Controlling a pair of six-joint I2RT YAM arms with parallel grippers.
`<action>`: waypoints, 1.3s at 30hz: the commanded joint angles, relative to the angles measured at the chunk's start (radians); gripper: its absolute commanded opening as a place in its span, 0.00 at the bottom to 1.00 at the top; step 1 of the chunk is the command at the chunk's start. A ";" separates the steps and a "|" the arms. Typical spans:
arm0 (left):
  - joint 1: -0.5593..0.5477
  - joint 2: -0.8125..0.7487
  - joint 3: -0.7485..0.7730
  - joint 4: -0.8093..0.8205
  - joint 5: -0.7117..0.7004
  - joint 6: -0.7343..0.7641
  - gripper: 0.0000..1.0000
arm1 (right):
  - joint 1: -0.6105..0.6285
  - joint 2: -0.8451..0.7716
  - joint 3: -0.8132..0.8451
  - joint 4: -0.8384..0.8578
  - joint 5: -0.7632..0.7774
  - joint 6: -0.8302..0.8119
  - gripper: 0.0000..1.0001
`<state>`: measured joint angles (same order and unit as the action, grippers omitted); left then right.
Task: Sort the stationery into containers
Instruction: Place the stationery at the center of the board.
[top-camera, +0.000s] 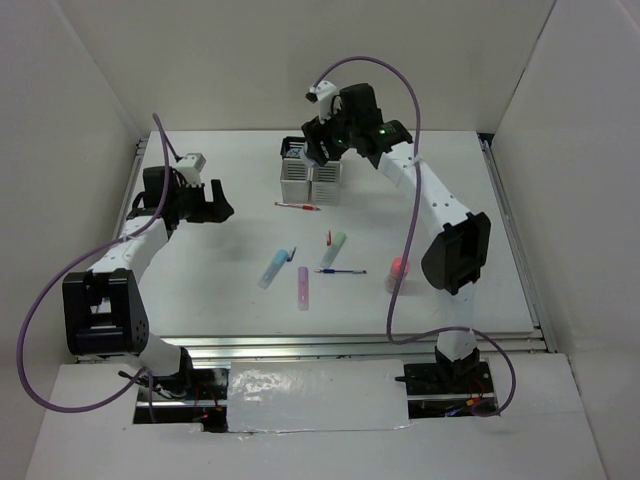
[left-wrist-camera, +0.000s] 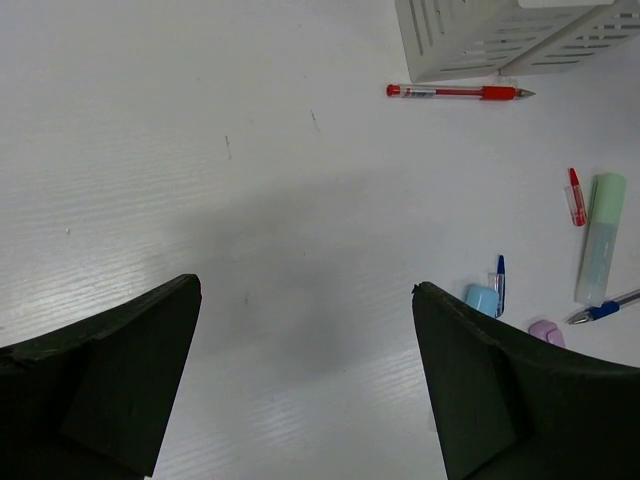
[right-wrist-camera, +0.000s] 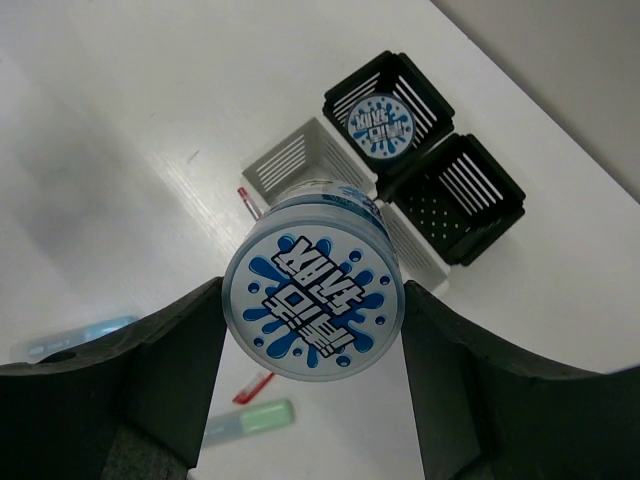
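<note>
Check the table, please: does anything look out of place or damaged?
Nothing looks damaged or spilled. One oddity: what look like two loose pen caps lie on their own, a red cap beside the green stick and a blue cap.

Your bench (left-wrist-camera: 200, 150) is smooth white with a soft sheen. The left hand (left-wrist-camera: 305, 290) has matt black plastic fingers (left-wrist-camera: 110, 380). The blue roll (right-wrist-camera: 314, 300) shows a glossy printed face. The slotted cups (right-wrist-camera: 285, 160) are matt plastic, and the red pen (left-wrist-camera: 455, 92) has a clear barrel.
</note>
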<state>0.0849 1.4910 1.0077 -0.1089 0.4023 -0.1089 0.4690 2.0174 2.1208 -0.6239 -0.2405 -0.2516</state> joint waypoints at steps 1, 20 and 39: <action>0.012 -0.002 -0.001 0.049 0.040 -0.002 0.99 | 0.002 0.053 0.100 0.108 0.037 0.002 0.33; 0.144 -0.074 -0.093 0.175 0.113 -0.097 0.99 | 0.172 0.138 0.163 0.194 -0.052 -0.017 0.32; 0.299 -0.196 -0.188 0.164 0.175 -0.017 0.99 | 0.342 0.405 0.166 0.204 -0.103 -0.041 0.38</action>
<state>0.3725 1.3251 0.8349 0.0231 0.5449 -0.1562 0.7933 2.4420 2.2456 -0.4953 -0.3191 -0.2798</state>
